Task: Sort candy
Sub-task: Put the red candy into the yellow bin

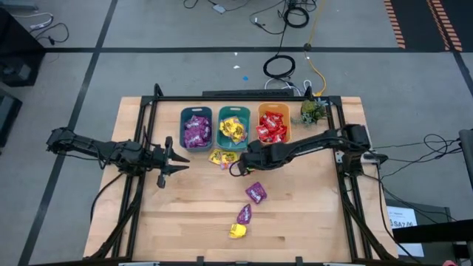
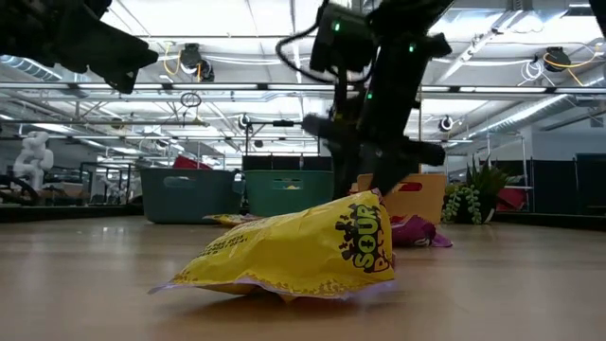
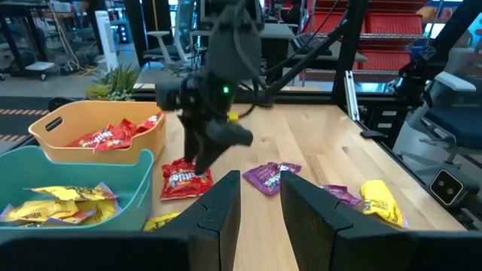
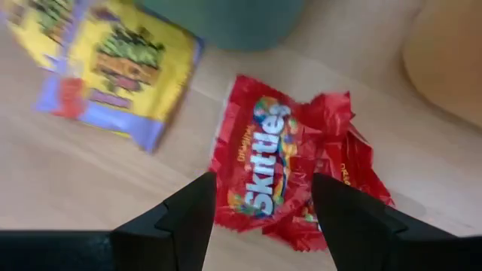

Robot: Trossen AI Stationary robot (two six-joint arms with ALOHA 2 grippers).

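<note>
Loose candy lies on the table: a red Skittles packet (image 4: 263, 177) with a second red one (image 4: 350, 162) beside it, two yellow packets (image 1: 218, 157) in front of the teal bin, two purple packets (image 1: 256, 192) (image 1: 244, 214) and a yellow one (image 1: 237, 231) nearer the front. My right gripper (image 4: 263, 218) is open and points down over the red packet (image 3: 184, 181), one finger on either side; I see no touch. My left gripper (image 1: 176, 158) is open, level and holds nothing, left of the bins.
Three bins stand in a row at the far side: a blue one with purple candy (image 1: 196, 127), a teal one with yellow candy (image 1: 233, 127) and an orange one with red candy (image 1: 273, 124). A small plant (image 1: 312, 111) stands right of them. Bare wood lies toward the near edge.
</note>
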